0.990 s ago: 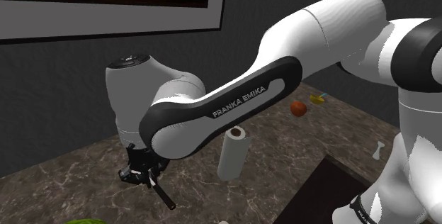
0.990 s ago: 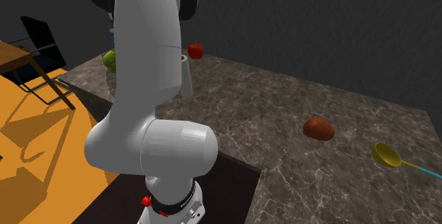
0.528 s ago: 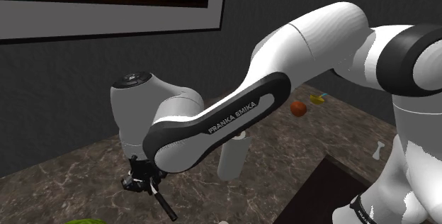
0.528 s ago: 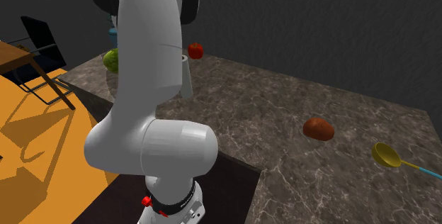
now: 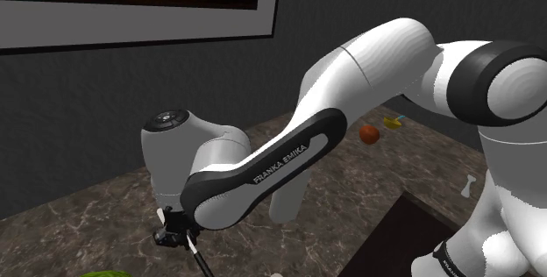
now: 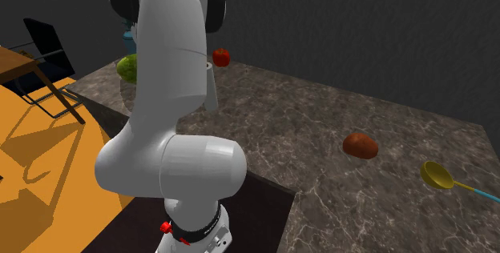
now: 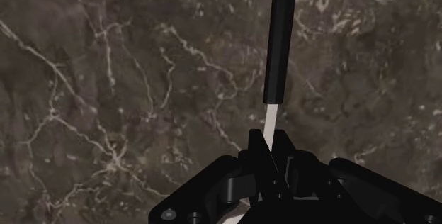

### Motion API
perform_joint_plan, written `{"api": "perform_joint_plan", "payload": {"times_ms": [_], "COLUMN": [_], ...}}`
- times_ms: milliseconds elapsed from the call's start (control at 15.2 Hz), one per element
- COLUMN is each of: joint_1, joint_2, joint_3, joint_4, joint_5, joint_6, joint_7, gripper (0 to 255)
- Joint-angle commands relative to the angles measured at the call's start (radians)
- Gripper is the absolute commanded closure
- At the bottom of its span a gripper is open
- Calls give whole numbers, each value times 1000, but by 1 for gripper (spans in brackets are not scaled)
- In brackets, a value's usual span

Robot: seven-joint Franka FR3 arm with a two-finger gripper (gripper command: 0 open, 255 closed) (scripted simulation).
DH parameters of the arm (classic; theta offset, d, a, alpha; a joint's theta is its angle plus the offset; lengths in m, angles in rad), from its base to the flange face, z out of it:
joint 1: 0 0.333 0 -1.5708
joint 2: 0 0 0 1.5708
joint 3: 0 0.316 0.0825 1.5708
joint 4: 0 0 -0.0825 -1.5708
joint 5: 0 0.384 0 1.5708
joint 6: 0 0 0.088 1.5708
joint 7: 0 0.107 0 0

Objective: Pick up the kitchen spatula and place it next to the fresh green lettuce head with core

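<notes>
Worktop: dark brown stone slab point(image 7: 106, 81), marble-like, white-veined, smooth, faint sheen. The thin spatula point(image 7: 278, 52): matt black handle, pale smooth shaft. The white robot arm point(image 5: 386, 56): smooth shell, soft gloss. The black two-finger gripper point(image 7: 271, 141): matt.

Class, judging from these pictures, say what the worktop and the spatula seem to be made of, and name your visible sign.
The worktop looks like dark brown stone, perhaps marble: branching pale veins. The spatula has a smooth matte black handle, possibly plastic, and a pale flat part of unclear material.
</notes>
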Motion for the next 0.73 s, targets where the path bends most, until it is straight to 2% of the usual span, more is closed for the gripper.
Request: {"api": "perform_joint_plan", "payload": {"times_ms": [0, 330, 396, 660], "joint_1": [0, 0, 0, 0], "joint_2": [2, 2, 2, 2], "joint_3": [-1, -1, -1, -1], "joint_4": [-1, -1, -1, -1], "joint_5": [-1, -1, -1, -1], "joint_6": [3, 3, 3, 3], "joint_7": [0, 0, 0, 0], "gripper": [255, 255, 0, 0]}}
